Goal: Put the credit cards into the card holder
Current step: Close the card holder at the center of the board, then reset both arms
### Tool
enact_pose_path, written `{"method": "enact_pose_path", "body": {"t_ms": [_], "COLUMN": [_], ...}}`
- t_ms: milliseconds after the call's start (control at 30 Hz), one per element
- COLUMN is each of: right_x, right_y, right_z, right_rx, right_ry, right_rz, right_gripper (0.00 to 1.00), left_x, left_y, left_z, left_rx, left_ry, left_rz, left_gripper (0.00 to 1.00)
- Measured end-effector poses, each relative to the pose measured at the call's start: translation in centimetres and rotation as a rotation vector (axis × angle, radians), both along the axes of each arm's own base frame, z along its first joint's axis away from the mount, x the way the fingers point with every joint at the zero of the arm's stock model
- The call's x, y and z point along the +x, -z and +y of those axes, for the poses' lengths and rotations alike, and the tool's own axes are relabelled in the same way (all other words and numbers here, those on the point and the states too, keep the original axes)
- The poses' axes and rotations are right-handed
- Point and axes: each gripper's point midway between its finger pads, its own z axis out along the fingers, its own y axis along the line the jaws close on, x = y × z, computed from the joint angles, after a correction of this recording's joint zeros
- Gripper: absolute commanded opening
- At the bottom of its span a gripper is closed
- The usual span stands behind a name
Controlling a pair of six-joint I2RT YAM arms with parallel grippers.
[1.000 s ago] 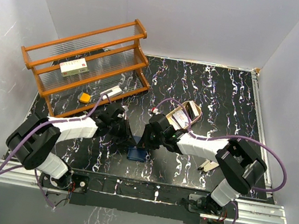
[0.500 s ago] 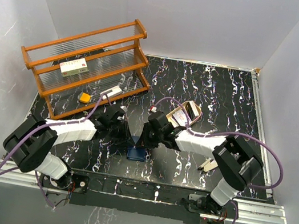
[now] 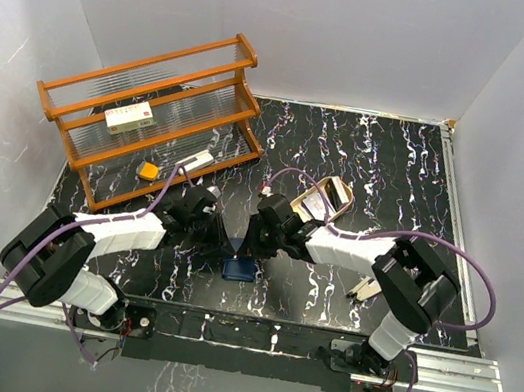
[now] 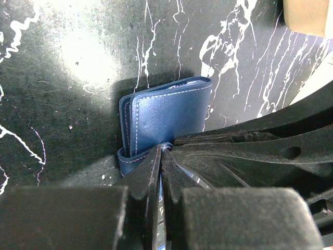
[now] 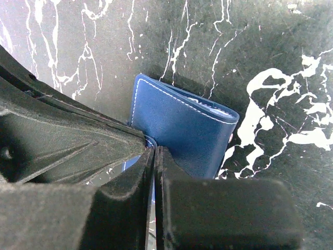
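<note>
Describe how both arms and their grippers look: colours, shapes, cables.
Both the left arm and right arm have white shells between bulky black joints. A thin purple cable loops along each. The left gripper and right gripper have matte black, wedge-shaped fingers, scuffed.

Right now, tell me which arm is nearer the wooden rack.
Left. The left arm stretches along the near side of the wooden rack; the right arm lies well off to its right.

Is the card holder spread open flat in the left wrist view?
No, the card holder is folded, its stitched navy cover outward, one edge between the left fingers.
</note>
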Motion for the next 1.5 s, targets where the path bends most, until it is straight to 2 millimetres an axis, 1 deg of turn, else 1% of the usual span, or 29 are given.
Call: {"method": "enact_pose_path", "body": {"t_ms": [100, 200, 300, 367, 433, 533, 600, 633, 667, 700, 733, 767, 800, 833, 967, 1033, 1100, 1167, 1300, 1400, 1467, 1500], "right_x": [0.1, 0.1, 0.4, 0.5, 0.4, 0.2, 0.1, 0.0, 0.1, 0.2, 0.3, 0.5, 0.8, 1.1, 2.0, 2.1, 2.0, 1.6, 0.8, 0.5, 0.3, 0.2], "right_y": [-0.1, -0.4, -0.6, -0.8, -1.0, -1.9, -3.2, -4.2, -5.1, -6.4, -7.8, -9.5, -11.1, -12.9, -20.2, -23.2, -25.4, -26.9, -28.2, -28.9, -29.1, -29.0], "right_z": [0.0, 0.0, -0.7, -1.5, -2.4, -3.4, -3.8, -3.9, -4.0, -4.1, -4.3, -4.4, -4.5, -4.7, -5.6, -6.3, -7.0, -7.9, -9.4, -9.9, -10.1, -10.2], "right_rx": [-0.007, -0.017, -0.054, -0.085, -0.118, -0.143, -0.134, -0.119, -0.105, -0.088, -0.07, -0.051, -0.033, -0.014, 0.062, 0.095, 0.128, 0.155, 0.175, 0.194, 0.211, 0.214], "right_ry": [-0.008, -0.021, -0.021, -0.019, -0.019, -0.028, -0.028, -0.029, -0.028, -0.025, -0.018, -0.008, 0.003, 0.017, 0.08, 0.113, 0.137, 0.158, 0.182, 0.202, 0.214, 0.217], "right_rz": [-0.031, -0.058, -0.085, -0.101, -0.113, -0.131, -0.151, -0.169, -0.188, -0.216, -0.246, -0.279, -0.312, -0.348, -0.486, -0.538, -0.58, -0.61, -0.63, -0.634, -0.63, -0.627], "right_gripper": [0.17, 0.22, 0.3, 0.35, 0.39, 0.47, 0.53, 0.6, 0.68, 0.76, 0.85, 0.96, 0.98, 0.98, 0.98, 0.98, 0.98, 0.98, 0.98, 0.98, 0.98, 0.98], "left_x": [-0.1, -0.3, -0.3, 0.2, 0.7, 1.6, 2.1, 2.3, 2.6, 2.8, 2.9, 3.1, 3.2, 3.3, 3.4, 3.3, 3.1, 2.6, 1.4, 0.8, 0.5, 0.5], "left_y": [-0.1, -0.3, -0.8, -1.6, -2.9, -5.4, -7.3, -8.4, -9.5, -10.6, -11.7, -13.0, -14.3, -15.3, -20.7, -23.5, -25.9, -27.7, -30.0, -30.4, -30.0, -29.4], "left_z": [0.2, 0.6, 1.0, 1.1, 1.1, 1.2, 1.4, 1.5, 1.7, 1.8, 2.0, 2.2, 2.3, 2.5, 3.5, 4.0, 4.4, 4.9, 6.3, 7.3, 7.8, 7.9], "left_rx": [0.016, 0.049, 0.092, 0.104, 0.108, 0.107, 0.108, 0.106, 0.104, 0.103, 0.103, 0.102, 0.098, 0.094, 0.071, 0.048, 0.019, -0.006, -0.036, -0.037, -0.033, -0.029], "left_ry": [-0.002, -0.002, -0.007, -0.013, -0.02, -0.035, -0.047, -0.051, -0.057, -0.062, -0.064, -0.067, -0.073, -0.08, -0.099, -0.106, -0.11, -0.108, -0.107, -0.124, -0.137, -0.143], "left_rz": [0.009, 0.02, 0.025, 0.012, -0.016, -0.073, -0.115, -0.138, -0.161, -0.184, -0.208, -0.236, -0.258, -0.275, -0.383, -0.444, -0.507, -0.57, -0.664, -0.696, -0.699, -0.689], "left_gripper": [0.05, 0.1, 0.14, 0.19, 0.25, 0.35, 0.42, 0.47, 0.68, 0.95, 0.98, 0.99, 0.99, 0.99, 0.99, 0.99, 0.99, 0.99, 0.99, 0.99, 0.99, 0.99]}}
